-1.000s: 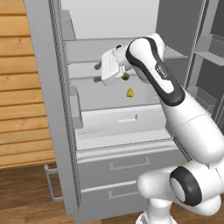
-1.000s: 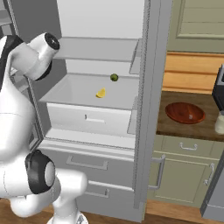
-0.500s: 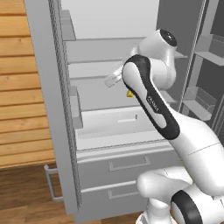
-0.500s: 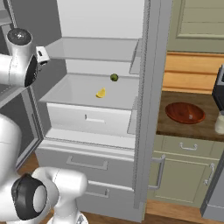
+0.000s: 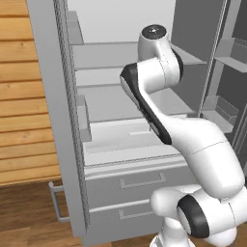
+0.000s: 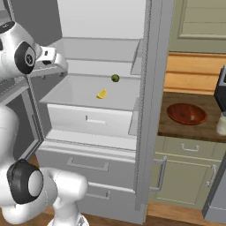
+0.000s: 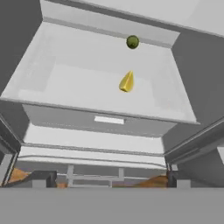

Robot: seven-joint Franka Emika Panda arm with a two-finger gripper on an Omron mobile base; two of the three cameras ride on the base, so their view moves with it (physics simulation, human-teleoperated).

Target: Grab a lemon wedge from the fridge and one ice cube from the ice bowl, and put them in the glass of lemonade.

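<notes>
The fridge (image 6: 152,110) stands with its doors swung wide, its pale grey shelves and the two bottom drawers exposed. On the broad shelf above the inner drawer lies the lemon wedge (image 6: 102,93), a small bright yellow piece resting on the shelf floor towards the right of centre. In the hand view the same lemon wedge (image 7: 127,82) sits in the middle of the shelf, pointed end away from the camera. Behind it, near the back wall of the shelf, is a small dark green round fruit (image 6: 115,78), well apart from the wedge; the hand view shows that green fruit (image 7: 132,42) at the shelf's rear edge.

The gripper (image 7: 109,179) hangs outside the fridge, in front of and above the shelf, looking down onto it. Its two dark fingertips (image 7: 41,178) stand at opposite sides of the hand view's bottom, spread as wide as they go, with nothing between them and nothing touched. The lemon wedge lies well ahead of the fingers.

To the right of the fridge, on the dark counter (image 6: 176,128) over the pale green cabinets, rests the reddish-brown wooden ice bowl (image 6: 186,114). Its contents are too small to make out.
</notes>
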